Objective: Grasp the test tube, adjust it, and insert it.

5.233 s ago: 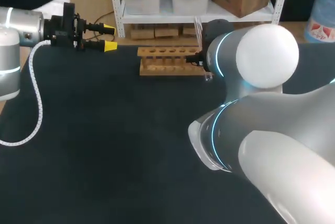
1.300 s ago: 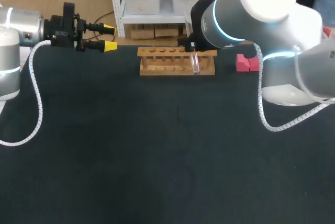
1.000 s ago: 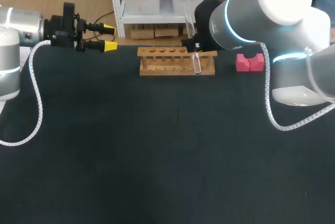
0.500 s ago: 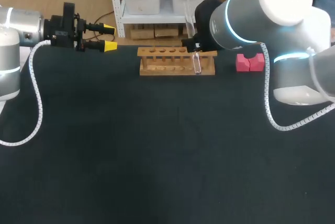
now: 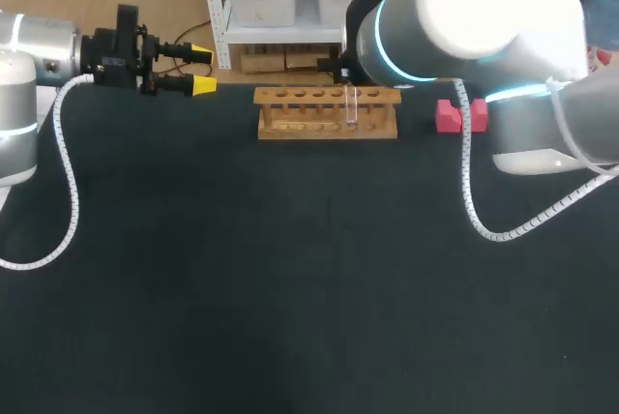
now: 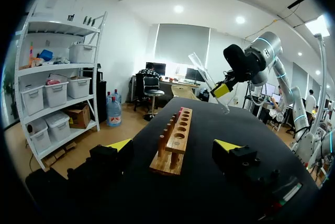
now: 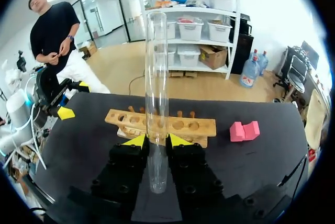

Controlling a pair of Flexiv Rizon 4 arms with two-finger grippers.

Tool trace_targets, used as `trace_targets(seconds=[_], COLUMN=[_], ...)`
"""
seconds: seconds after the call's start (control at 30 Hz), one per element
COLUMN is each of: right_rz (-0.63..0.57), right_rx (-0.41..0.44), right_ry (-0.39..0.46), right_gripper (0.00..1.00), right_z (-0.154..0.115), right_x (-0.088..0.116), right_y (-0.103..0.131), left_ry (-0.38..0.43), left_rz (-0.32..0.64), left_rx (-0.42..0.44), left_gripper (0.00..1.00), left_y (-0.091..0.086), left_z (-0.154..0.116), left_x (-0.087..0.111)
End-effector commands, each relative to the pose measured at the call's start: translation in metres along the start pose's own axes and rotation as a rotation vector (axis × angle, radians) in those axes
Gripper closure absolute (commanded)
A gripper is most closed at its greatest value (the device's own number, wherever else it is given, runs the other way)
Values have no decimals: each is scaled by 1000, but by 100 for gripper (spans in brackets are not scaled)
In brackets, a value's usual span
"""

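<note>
1. Over the back of the desk (image 5: 242, 269), the right gripper (image 7: 157, 140) is clamped on the tube (image 7: 156, 93), a yellow tip on each side of the glass near one end, most of its length sticking out free.
2. That grip leaves a short stretch of glass to feed into the rack (image 5: 324, 114). The tube hangs above the rack's right half, and from the left wrist it looks tilted and not in any hole.
3. I'd judge it needs straightening over a hole before it goes down.
4. The left gripper (image 5: 201, 68) is spread wide and empty at the far left edge, well apart from the rack, so it leaves the approach clear.
5. The rack stands close to the far edge. A pink block (image 5: 460, 115) lies near its right end, not touching.
6. Broad bare desk lies on the near side, which gives the right arm room to back off.
</note>
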State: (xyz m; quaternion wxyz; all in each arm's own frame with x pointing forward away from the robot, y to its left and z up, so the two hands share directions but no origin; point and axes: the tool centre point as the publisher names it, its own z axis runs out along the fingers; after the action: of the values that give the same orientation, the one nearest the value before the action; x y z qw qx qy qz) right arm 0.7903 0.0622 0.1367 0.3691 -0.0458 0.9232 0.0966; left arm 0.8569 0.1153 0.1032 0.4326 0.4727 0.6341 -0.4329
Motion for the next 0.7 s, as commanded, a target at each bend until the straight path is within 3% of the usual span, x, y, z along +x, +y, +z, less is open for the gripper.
trace_targets(seconds=[0.03,0.27,0.7], right_rz=[22,65,59], right_rx=[35,95,127], right_ry=[-375,-496,-685], right_gripper=[100,100,100], right_z=[4,7,4], right_x=[2,-6,-25], right_y=[5,4,-4], left_ry=[-2,-2,-2], left_rz=[2,2,2], left_rx=[-3,-3,-3], left_gripper=[0,0,0], left_y=[-1,-1,-1], left_z=[0,0,0], left_x=[1,1,1])
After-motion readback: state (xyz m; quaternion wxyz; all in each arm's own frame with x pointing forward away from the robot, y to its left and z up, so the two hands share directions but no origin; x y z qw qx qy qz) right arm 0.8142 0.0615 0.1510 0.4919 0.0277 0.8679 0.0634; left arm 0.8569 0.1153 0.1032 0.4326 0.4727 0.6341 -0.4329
